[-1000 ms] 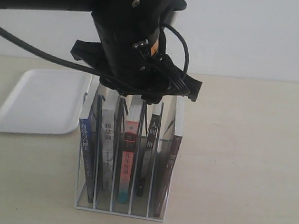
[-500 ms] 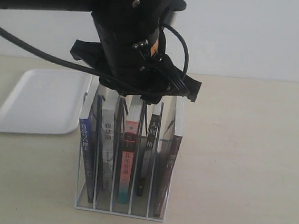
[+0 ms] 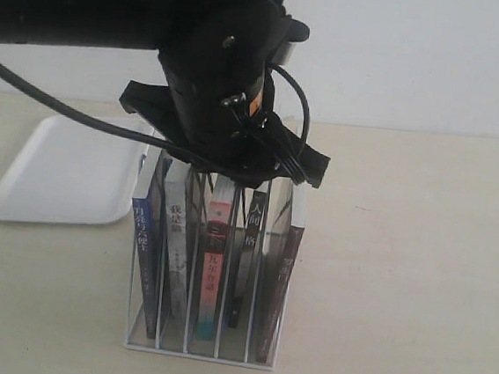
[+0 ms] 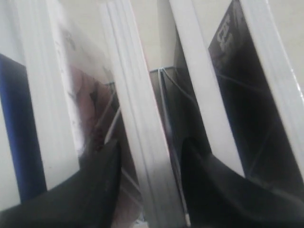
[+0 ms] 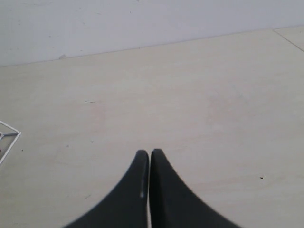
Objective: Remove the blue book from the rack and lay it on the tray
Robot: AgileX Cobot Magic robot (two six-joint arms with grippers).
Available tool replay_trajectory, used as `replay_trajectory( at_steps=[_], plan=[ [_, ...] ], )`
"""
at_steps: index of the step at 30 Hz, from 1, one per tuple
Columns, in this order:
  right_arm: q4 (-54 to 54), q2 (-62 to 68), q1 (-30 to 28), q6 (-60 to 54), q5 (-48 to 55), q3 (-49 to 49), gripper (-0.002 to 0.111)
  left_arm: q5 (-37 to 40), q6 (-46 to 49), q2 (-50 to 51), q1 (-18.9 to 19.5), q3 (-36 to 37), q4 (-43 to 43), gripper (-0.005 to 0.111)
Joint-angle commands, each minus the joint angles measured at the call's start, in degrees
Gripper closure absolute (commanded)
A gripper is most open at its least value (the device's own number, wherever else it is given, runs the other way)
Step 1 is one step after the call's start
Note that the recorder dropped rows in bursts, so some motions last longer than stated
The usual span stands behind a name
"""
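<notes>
The white wire rack [image 3: 198, 352] stands mid-table holding several upright books. The blue book [image 3: 142, 247] fills its leftmost slot, and a strip of blue cover [image 4: 19, 152] shows at the edge of the left wrist view. My left gripper [image 3: 224, 171] hangs down into the book tops. It is open [image 4: 151, 145], its black fingers [image 4: 102, 180] straddling the white page edge of a book [image 4: 142, 142] nearer the middle; I cannot tell which one. The white tray [image 3: 70, 170] lies empty at the back left. My right gripper [image 5: 149, 154] is shut over bare table.
Beside the blue book stand a grey-spined book [image 3: 175, 251], a red-spined book [image 3: 213, 263], a black-spined book [image 3: 250, 240] and a dark brown-spined book [image 3: 283, 279]. A black-covered book [image 4: 237, 95] shows past one finger. A corner of the rack's wire [image 5: 9, 129] reaches into the right wrist view.
My left arm has dropped a little lower onto the tops of the books. The grey-spined book's top has tipped to the left; the other books, rack and tray have not moved.
</notes>
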Motion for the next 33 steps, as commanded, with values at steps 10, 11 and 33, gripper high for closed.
replay_trajectory(
  at_steps=[10, 11, 33],
  plan=[
    [-0.13, -0.31, -0.11, -0.33, -0.02, -0.05, 0.108, 0.73, -0.29, -0.21, 0.07, -0.44, 0.59, 0.090],
    [-0.13, -0.31, -0.11, -0.33, -0.02, -0.05, 0.108, 0.99, -0.29, -0.21, 0.07, -0.74, 0.59, 0.090],
    [-0.13, -0.31, -0.11, -0.33, 0.06, -0.05, 0.108, 6.01, 0.22, -5.60, 0.07, -5.55, -0.23, 0.090]
  ],
)
